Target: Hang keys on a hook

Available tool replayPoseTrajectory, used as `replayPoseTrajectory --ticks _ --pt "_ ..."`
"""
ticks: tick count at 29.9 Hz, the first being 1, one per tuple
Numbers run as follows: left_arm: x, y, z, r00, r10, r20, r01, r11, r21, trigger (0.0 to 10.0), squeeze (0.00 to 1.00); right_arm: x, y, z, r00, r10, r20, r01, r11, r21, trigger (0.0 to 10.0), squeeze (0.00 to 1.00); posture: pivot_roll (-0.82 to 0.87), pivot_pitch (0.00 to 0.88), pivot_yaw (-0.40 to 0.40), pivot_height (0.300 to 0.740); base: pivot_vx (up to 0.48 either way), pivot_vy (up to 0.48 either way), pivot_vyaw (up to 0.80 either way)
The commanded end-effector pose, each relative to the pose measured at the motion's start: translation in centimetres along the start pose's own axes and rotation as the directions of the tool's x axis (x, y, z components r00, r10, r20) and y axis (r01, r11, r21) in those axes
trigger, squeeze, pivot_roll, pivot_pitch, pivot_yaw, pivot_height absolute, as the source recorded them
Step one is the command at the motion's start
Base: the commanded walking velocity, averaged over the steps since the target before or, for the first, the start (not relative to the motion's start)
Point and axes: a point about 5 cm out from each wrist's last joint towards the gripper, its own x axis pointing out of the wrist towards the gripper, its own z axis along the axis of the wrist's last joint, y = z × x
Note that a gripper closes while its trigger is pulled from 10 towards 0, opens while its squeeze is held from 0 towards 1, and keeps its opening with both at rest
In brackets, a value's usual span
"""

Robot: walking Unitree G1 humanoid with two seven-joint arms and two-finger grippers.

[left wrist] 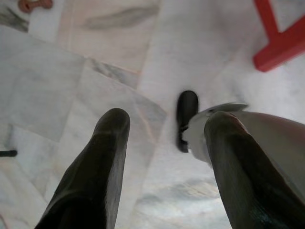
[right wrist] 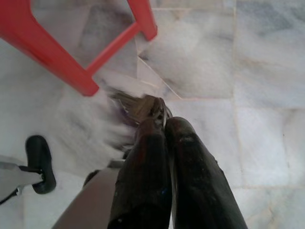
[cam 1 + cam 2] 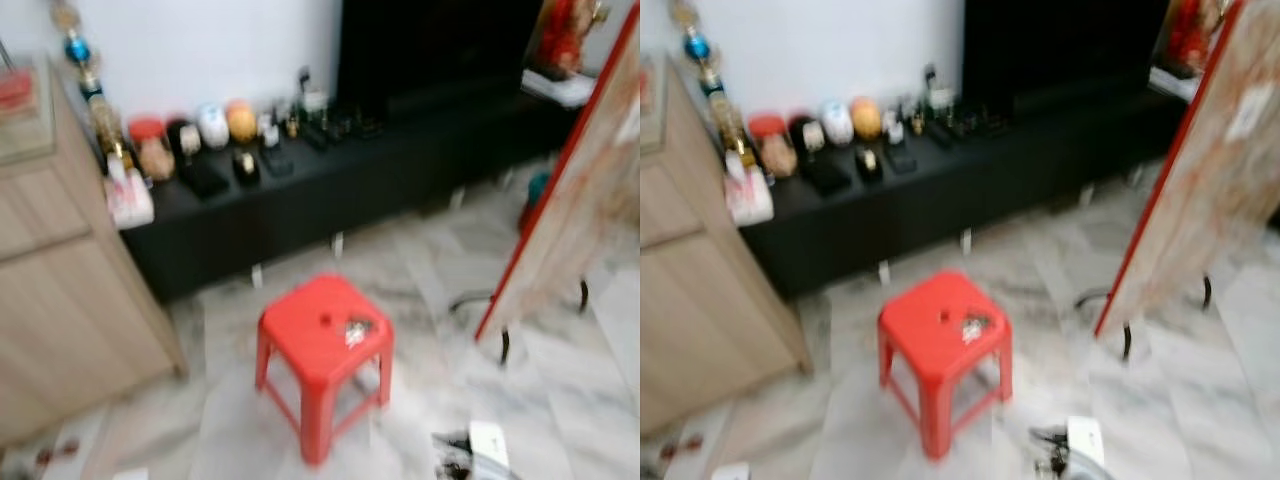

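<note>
In the right wrist view, my right gripper (image 2: 159,123) is shut on a bunch of metal keys (image 2: 142,107), held low over the marble floor beside a leg of the red plastic stool (image 2: 52,52). The stool (image 3: 320,345) stands in the middle of the floor in the blurred eye views, with a small pale object (image 3: 357,330) on its seat, too blurred to identify. My left gripper (image 1: 167,119) hangs open above the floor tiles with nothing between its fingers.
A light wooden cabinet (image 3: 60,270) stands at the left. A long black low bench (image 3: 330,190) with jars and ornaments runs along the white wall. A red-edged board (image 3: 570,200) leans on a stand at the right. Marble floor surrounds the stool.
</note>
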Motion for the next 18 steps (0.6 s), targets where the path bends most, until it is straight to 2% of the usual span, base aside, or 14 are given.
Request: replayPoseTrajectory --ticks 1,4,6,9,11,12,13,14,15,16,18 --pt "-0.1 0.2 -0.6 1.000 0.009 -0.020 -0.008 1.000 0.011 10.0 0.00 0.3 1.7 0.6 1.000 0.025 0.012 -0.025 0.999 -0.023 10.0 0.00 0.03 0.000 -0.031 0.740 0.000 -0.326 0.00" --pt "-0.1 0.2 -0.6 1.000 0.010 -0.021 -0.010 1.000 0.012 10.0 0.00 0.4 2.5 0.7 0.999 0.038 0.019 -0.037 0.998 -0.044 10.0 0.00 0.03 0.000 -0.032 0.740 0.000 -0.326 0.46" --pt "-0.1 0.2 -0.6 1.000 0.010 -0.020 -0.009 1.000 0.013 10.0 0.00 0.5 3.6 0.8 0.999 0.045 0.024 -0.044 0.998 -0.032 10.0 0.00 0.02 0.000 -0.032 0.740 0.000 -0.326 0.79" --pt "-0.1 0.1 -0.6 1.000 0.008 -0.020 -0.008 1.000 0.014 10.0 0.00 0.4 3.4 0.5 0.999 0.037 0.015 -0.037 0.999 -0.018 10.0 0.00 0.02 0.000 -0.033 0.740 0.000 -0.326 0.42" --pt "-0.1 0.0 -0.6 1.000 0.004 -0.021 -0.003 1.000 0.015 10.0 0.00 0.3 2.3 0.2 1.000 0.022 0.011 -0.022 1.000 -0.007 10.0 0.00 0.01 0.000 -0.033 0.740 0.000 -0.330 0.00" --pt "-0.1 -0.1 -0.6 1.000 0.001 -0.022 -0.001 1.000 0.017 10.0 0.00 0.2 1.2 0.0 1.000 0.011 0.009 -0.011 1.000 -0.010 10.0 0.00 0.01 0.000 -0.034 0.740 0.000 -0.326 0.00" --pt "-0.1 -0.1 -0.6 1.000 0.001 -0.022 -0.001 1.000 0.017 10.0 0.00 0.2 1.2 0.0 1.000 0.011 0.009 -0.011 1.000 -0.010 10.0 0.00 0.01 0.000 -0.034 0.740 0.000 -0.326 0.00" --pt "-0.1 -0.1 -0.6 1.000 0.001 -0.022 0.000 1.000 0.017 10.0 0.00 0.1 0.5 0.0 1.000 0.002 0.008 -0.002 1.000 -0.006 10.0 0.00 0.01 0.000 -0.034 0.740 0.000 -0.326 0.00" --pt "-0.1 -0.1 -0.6 1.000 0.000 -0.023 0.001 1.000 0.017 10.0 0.00 -0.2 -0.8 -0.2 1.000 -0.014 0.007 0.014 1.000 -0.002 10.0 0.00 0.01 0.000 -0.037 0.740 0.000 -0.341 0.00" --pt "-0.1 -0.1 -0.6 1.000 0.000 -0.023 0.001 1.000 0.017 10.0 0.00 -0.2 -0.8 -0.2 1.000 -0.014 0.007 0.014 1.000 -0.002 10.0 0.00 0.01 0.000 -0.037 0.740 0.000 -0.341 0.00" --pt "-0.1 -0.2 -0.6 1.000 -0.001 -0.023 0.001 1.000 0.016 10.0 0.00 -0.5 -2.4 -0.2 0.999 -0.033 0.006 0.033 0.999 0.001 10.0 0.00 0.01 0.000 -0.040 0.740 0.000 -0.345 0.00"
